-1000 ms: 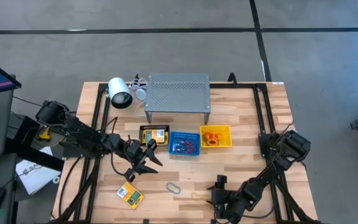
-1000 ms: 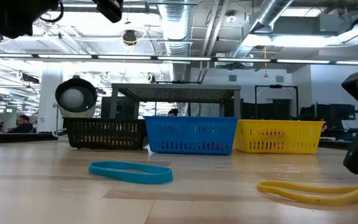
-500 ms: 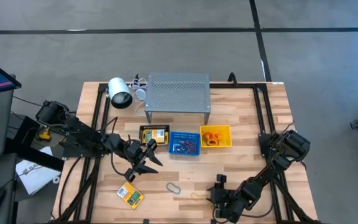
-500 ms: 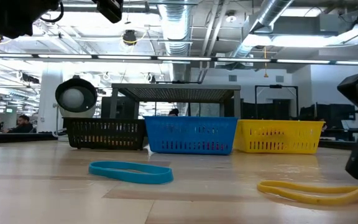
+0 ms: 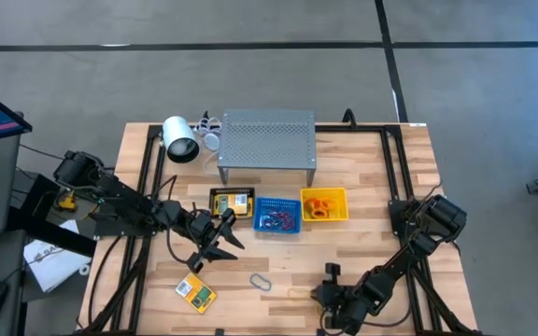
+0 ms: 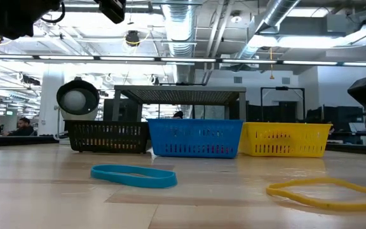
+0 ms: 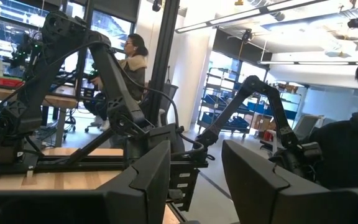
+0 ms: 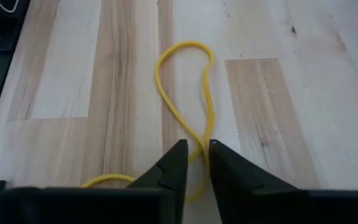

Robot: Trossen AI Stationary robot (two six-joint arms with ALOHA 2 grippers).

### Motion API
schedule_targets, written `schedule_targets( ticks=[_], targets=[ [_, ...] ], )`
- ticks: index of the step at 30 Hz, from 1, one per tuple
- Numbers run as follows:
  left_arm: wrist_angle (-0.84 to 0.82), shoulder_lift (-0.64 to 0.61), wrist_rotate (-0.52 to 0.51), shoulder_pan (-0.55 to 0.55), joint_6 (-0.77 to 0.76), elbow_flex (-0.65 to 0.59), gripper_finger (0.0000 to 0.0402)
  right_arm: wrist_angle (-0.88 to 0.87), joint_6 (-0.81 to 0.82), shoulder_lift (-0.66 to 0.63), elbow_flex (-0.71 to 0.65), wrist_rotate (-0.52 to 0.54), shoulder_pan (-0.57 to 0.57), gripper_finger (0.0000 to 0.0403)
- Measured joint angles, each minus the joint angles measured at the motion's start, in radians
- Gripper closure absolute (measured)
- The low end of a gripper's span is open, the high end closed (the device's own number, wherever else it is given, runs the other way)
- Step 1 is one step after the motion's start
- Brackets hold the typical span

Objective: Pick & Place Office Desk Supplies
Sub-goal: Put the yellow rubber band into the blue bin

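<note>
Since a second ago, the right hand [image 8: 193, 149] has narrowed its fingers around the yellow band loop [image 8: 185, 93], and the loop's far end still lies on the table [image 5: 381, 187]. Left to right: the left hand [image 5: 215, 238] hovers open near the black basket [image 5: 232, 203]; the right hand pinches the loop at the table's front edge. Such a thin band could slip free if the pinch is off-centre.
</note>
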Motion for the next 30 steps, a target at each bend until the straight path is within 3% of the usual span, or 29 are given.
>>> schedule_targets(
  ticks=[6, 18, 30],
  targets=[
    [0.000, 0.000, 0.000, 0.000, 0.000, 0.000, 0.0261, 0.002, 0.000, 0.000, 0.000, 0.001, -0.004, 0.0397],
    [0.000, 0.000, 0.000, 0.000, 0.000, 0.000, 0.0265, 0.031, -0.073, -0.030, -0.001, 0.003, -0.038, 0.0401],
    [-0.005, 0.000, 0.000, 0.000, 0.000, 0.000, 0.0266, 0.033, -0.283, -0.216, -0.001, 0.006, -0.085, 0.0402]
  ],
)
